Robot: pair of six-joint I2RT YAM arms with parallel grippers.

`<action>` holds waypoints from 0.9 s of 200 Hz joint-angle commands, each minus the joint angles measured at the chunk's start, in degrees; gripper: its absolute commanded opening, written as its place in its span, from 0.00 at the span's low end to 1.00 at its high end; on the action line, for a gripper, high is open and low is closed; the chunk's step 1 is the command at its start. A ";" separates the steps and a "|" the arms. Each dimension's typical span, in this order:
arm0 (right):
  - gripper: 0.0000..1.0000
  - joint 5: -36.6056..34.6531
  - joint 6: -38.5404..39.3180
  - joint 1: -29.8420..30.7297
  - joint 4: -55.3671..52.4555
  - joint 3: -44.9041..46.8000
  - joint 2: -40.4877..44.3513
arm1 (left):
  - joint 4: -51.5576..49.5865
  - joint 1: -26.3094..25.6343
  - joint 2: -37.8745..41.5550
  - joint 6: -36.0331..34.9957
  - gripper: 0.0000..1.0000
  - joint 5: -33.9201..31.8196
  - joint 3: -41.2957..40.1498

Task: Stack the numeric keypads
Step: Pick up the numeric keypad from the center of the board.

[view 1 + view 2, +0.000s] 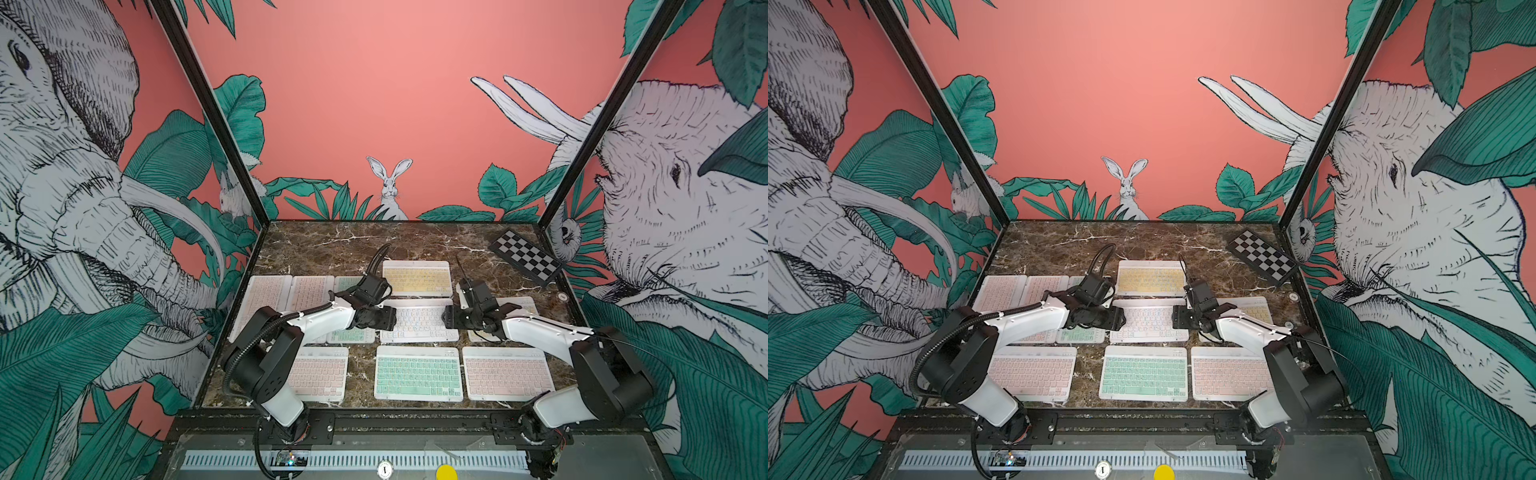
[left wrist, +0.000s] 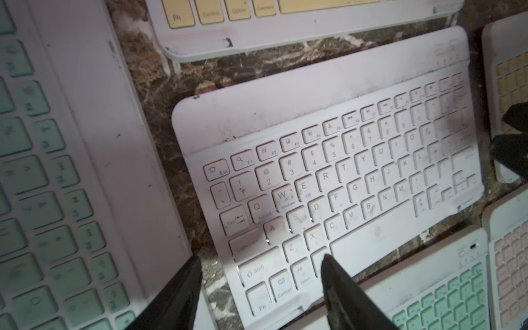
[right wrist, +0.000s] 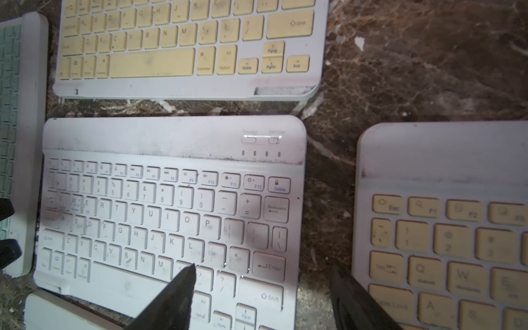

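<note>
Nine keyboards are lying flat on the marble desk (image 1: pixel 332 245). In both top views the white-key keyboard (image 1: pixel 419 322) is sitting in the middle of the frame. A yellow-key keyboard (image 1: pixel 417 277) is lying just above it, and a mint-key keyboard (image 1: pixel 418 374) is lying just below it. One pink-key keyboard (image 1: pixel 318 374) is lying at the lower left and another pink-key keyboard (image 1: pixel 505 374) at the lower right. Two more pink keyboards (image 1: pixel 266 295) are lying side by side at the middle left. A second mint keyboard (image 1: pixel 351 336) is peeking out from under the left arm, and a second yellow keyboard (image 1: pixel 523 305) is peeking out from under the right arm.

The left end effector (image 2: pixel 260 258) is hanging over the left end of the white-key keyboard. Its fingers (image 2: pixel 343 291) are standing apart and are holding nothing. The right end effector (image 3: pixel 263 267) is hanging over the right end of the same keyboard. Its fingers (image 3: pixel 171 297) are standing wide apart too, and nothing is in them. One finger is over the keys and the other is over the bare desk beside the second yellow keyboard.

A black-and-white checkered board (image 1: pixel 525 257) is lying at the upper right of the desk.
</note>
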State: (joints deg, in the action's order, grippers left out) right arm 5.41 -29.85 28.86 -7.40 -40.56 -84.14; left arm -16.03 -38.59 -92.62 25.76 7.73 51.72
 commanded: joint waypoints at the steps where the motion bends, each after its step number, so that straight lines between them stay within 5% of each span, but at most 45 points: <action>1: 0.74 0.13 -0.48 0.49 1.21 -0.30 -0.76 | 0.65 -0.35 -0.58 0.35 0.68 -0.48 1.56; 180: 0.73 -1.02 -2.07 1.42 3.12 1.43 -2.08 | -1.19 -0.61 -4.38 -0.09 0.67 -3.56 3.58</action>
State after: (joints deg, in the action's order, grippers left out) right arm 5.13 -31.53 29.78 -5.96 -39.66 -85.12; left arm -15.16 -38.72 -96.75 25.74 5.72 54.02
